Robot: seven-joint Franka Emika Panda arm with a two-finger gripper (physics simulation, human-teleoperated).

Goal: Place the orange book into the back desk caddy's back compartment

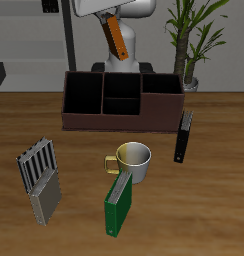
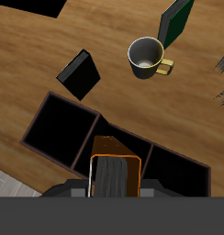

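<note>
My gripper is shut on the orange book and holds it tilted, high above the table, over the back of the back desk caddy. The caddy is a long dark brown box with several open cells, all empty. In the wrist view the orange book hangs from the gripper with its dark grey page edges towards the camera. It is above the caddy's rim and its middle cells, and does not touch them.
Nearer the table's front edge are a metal mug with a yellow handle, a green book standing on edge, a black-and-white striped book, a grey book and a black book beside the caddy. A potted plant stands behind the caddy.
</note>
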